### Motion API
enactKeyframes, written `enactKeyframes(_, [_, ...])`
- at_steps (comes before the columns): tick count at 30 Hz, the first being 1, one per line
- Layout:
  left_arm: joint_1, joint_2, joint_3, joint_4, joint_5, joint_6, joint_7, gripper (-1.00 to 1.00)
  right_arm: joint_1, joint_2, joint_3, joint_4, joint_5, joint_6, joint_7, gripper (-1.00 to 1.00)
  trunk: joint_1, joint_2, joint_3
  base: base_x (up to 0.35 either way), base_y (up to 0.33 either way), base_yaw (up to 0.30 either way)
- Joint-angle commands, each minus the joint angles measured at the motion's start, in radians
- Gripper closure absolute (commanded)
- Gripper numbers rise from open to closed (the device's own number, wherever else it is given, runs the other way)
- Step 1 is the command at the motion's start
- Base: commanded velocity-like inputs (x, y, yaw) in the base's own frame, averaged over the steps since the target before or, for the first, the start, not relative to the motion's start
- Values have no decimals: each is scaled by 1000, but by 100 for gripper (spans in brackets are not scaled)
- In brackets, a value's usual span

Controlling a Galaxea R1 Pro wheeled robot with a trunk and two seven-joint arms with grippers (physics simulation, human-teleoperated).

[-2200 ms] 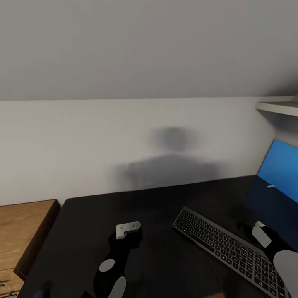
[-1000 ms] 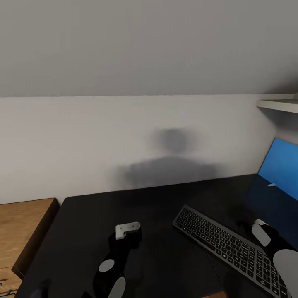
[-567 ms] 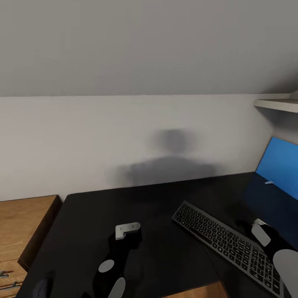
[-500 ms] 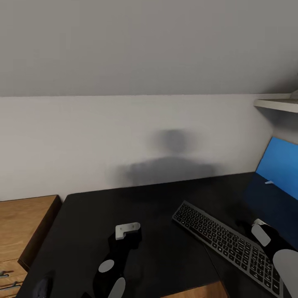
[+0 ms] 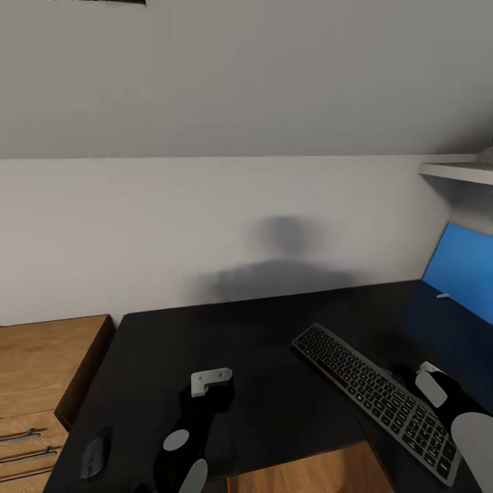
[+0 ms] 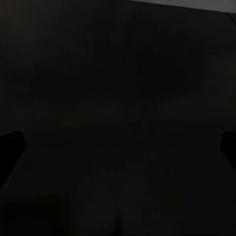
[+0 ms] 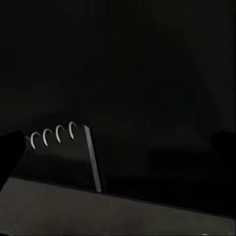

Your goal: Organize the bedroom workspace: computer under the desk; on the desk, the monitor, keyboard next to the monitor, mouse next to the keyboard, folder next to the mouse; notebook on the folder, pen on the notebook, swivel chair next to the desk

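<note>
The keyboard (image 5: 378, 399) lies slantwise on the desk (image 5: 260, 356), toward its right front edge. The mouse (image 5: 94, 453) sits at the desk's left front corner, well apart from it. A monitor with a blue screen stands at the desk's right end. The left gripper (image 6: 118, 152) hangs over the bare desktop, fingers spread. The right gripper's (image 7: 118, 142) state I cannot tell; a spiral notebook (image 7: 69, 152) lies near it. A wooden chest (image 5: 41, 370) stands left of the desk.
</note>
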Motion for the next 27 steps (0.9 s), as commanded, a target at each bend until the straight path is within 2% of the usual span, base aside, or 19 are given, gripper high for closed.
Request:
enactKeyframes(1, [-1,0,-1,-1,8,3,8,-100,1,0,-3,24,-19,7,-9,-100,0,-1,-1,-74,53,0])
enactKeyframes(27, [-1,-1,-1,-1,8,5,7,-100,1,2,-1,23,-18,5,-9,-100,0,-1,-1,-141,94,0])
